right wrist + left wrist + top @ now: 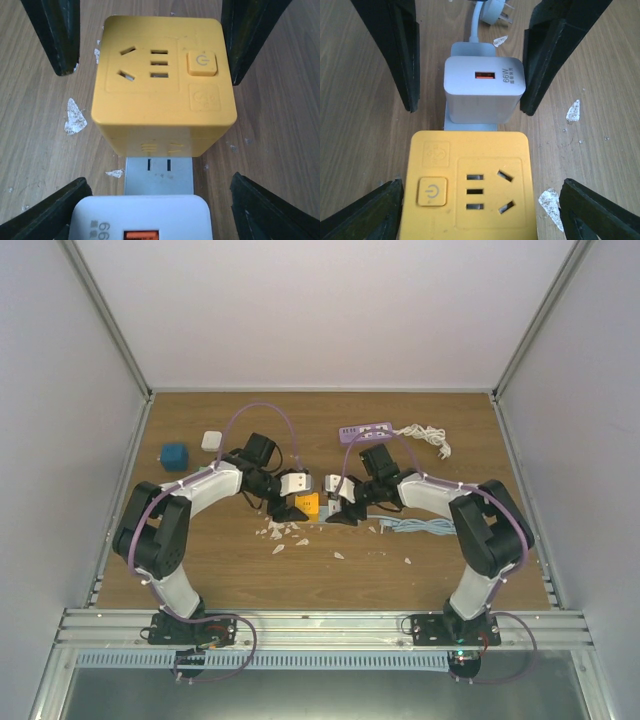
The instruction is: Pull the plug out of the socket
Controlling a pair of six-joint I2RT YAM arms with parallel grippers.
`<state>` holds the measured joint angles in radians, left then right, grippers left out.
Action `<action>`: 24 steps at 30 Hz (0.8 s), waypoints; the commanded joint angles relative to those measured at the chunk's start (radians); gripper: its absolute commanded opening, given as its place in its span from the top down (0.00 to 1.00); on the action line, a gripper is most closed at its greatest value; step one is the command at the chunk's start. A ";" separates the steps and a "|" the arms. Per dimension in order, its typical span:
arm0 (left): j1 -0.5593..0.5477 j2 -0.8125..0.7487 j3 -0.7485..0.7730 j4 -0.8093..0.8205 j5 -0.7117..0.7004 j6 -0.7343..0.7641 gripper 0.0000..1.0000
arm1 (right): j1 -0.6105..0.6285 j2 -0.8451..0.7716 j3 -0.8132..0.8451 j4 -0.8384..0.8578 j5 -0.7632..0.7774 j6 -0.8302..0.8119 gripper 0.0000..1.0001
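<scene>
Wood-grain tabletop [200, 580] is filling the floor of a white-walled bay, with pale flakes [574, 111] lying scattered on it. At its middle both arms are bending inward over the work. The white charger [484, 87] is sitting plugged into a pale strip [159, 175], and the yellow socket cube [162, 75] is standing just beside it on the left. The left gripper [480, 187] is straddling the cube with its jaws apart. The right gripper [160, 180] is straddling the charger, jaws likewise apart and clamping nothing. By this showing the pull is not yet begun: gripping, bracing and separating are all remaining. No containers are showing, and the cube's top outlets are standing empty.
</scene>
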<state>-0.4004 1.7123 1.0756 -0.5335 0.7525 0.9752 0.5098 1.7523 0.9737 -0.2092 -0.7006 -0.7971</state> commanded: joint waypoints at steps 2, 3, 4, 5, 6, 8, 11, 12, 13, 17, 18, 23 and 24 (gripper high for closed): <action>-0.013 0.010 -0.009 0.049 -0.014 -0.011 0.24 | 0.019 0.024 0.028 0.011 0.016 0.002 0.29; -0.012 0.010 -0.006 0.049 -0.017 -0.011 0.26 | 0.021 0.029 0.034 0.006 0.017 0.002 0.31; -0.012 0.008 -0.003 0.048 -0.017 -0.012 0.30 | 0.021 0.034 0.039 -0.001 0.018 0.001 0.33; -0.013 0.003 -0.003 0.049 -0.012 -0.011 0.33 | 0.022 0.038 0.045 -0.006 0.018 -0.001 0.35; -0.012 -0.005 -0.001 0.053 -0.006 -0.012 0.35 | 0.022 0.042 0.048 -0.013 0.020 -0.006 0.37; -0.012 -0.019 -0.002 0.056 0.010 -0.006 0.39 | 0.023 0.045 0.053 -0.020 0.026 -0.009 0.40; -0.011 -0.037 0.002 0.059 0.051 -0.011 0.45 | 0.024 0.044 0.054 -0.028 0.029 -0.014 0.44; -0.012 -0.040 0.010 0.057 0.061 -0.015 0.46 | 0.024 0.044 0.055 -0.031 0.030 -0.014 0.46; -0.011 -0.039 0.016 0.054 0.077 -0.016 0.48 | 0.024 0.046 0.057 -0.035 0.032 -0.016 0.47; -0.010 -0.043 0.035 0.043 0.125 -0.034 0.54 | 0.024 0.057 0.065 -0.061 0.054 -0.037 0.53; -0.008 -0.045 0.038 0.045 0.136 -0.038 0.55 | 0.024 0.059 0.062 -0.066 0.058 -0.043 0.55; -0.005 -0.068 0.020 0.075 0.152 -0.039 0.60 | 0.024 0.057 0.050 -0.069 0.079 -0.048 0.62; -0.007 -0.079 0.010 0.088 0.149 -0.034 0.61 | 0.024 0.059 0.050 -0.067 0.084 -0.045 0.63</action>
<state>-0.4004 1.7123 1.0767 -0.5045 0.7559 0.9497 0.5285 1.7809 1.0149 -0.2832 -0.6891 -0.8173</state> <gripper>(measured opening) 0.627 0.539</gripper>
